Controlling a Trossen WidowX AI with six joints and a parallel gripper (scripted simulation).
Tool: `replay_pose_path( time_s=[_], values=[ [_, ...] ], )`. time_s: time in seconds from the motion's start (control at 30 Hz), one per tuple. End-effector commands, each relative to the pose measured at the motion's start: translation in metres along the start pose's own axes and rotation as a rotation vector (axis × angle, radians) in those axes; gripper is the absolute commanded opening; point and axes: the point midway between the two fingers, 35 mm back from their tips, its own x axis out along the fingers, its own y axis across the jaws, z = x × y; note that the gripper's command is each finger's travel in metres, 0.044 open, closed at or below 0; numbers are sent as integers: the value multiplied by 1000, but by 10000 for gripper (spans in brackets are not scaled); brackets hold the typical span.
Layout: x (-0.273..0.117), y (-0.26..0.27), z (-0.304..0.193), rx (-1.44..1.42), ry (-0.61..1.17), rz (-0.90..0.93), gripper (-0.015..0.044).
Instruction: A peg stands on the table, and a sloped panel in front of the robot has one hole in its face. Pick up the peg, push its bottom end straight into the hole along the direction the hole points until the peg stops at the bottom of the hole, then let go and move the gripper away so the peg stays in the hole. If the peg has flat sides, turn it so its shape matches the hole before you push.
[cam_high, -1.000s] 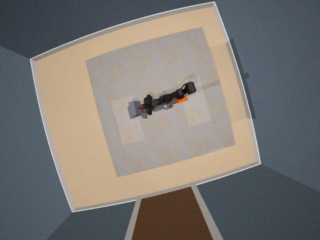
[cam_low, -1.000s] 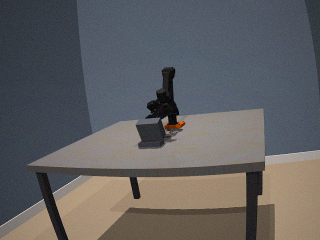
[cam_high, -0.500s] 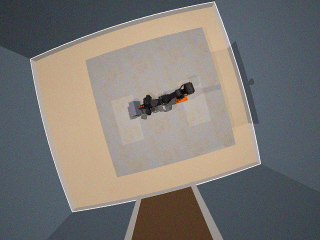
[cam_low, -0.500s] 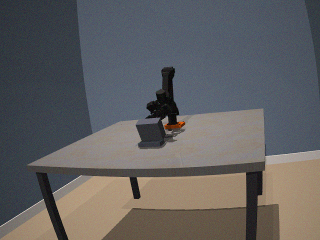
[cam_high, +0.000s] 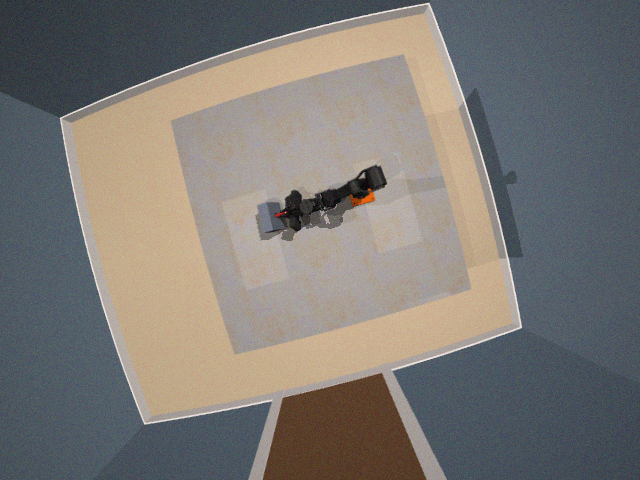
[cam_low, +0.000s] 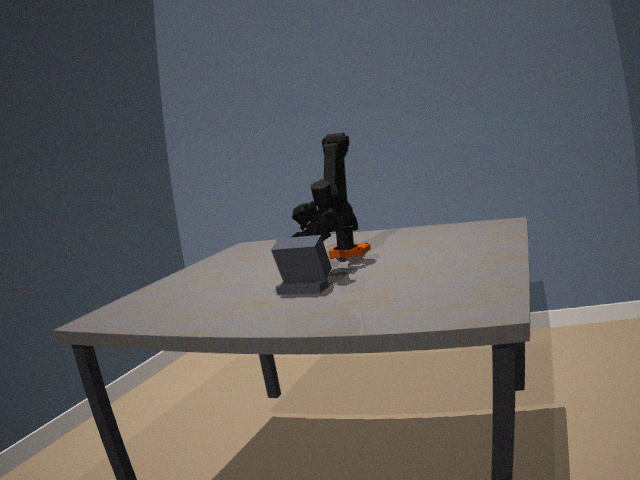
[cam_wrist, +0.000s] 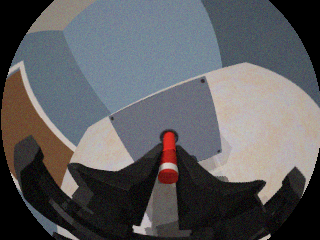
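Already lifted, the red peg (cam_high: 280, 213) (cam_wrist: 168, 157) is pinched in the end effector (cam_high: 285, 212) (cam_wrist: 168, 147), its far end at the hole (cam_wrist: 169, 134), six o'clock from the panel's (cam_high: 268, 217) (cam_low: 302, 260) (cam_wrist: 170, 115) middle in the wrist view; seating, release and retreat seemingly remain.

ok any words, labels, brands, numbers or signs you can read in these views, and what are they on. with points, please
None that can be read, in any view.
The gray panel (cam_high: 268, 217) (cam_low: 302, 260) (cam_wrist: 175, 115), the red peg (cam_high: 280, 213) (cam_wrist: 169, 155) with its pale band, the black arm (cam_high: 338, 194) (cam_low: 334, 175) and its orange base (cam_high: 369, 197) (cam_low: 364, 249) show no lettering.
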Motion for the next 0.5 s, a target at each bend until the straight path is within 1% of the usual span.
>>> replay_pose_path(
  time_s=[0.0,0.47],
  values=[
    [2,2,1,-2,-2,7,0],
    [7,2,2,-2,-3,7,0]
  ],
)
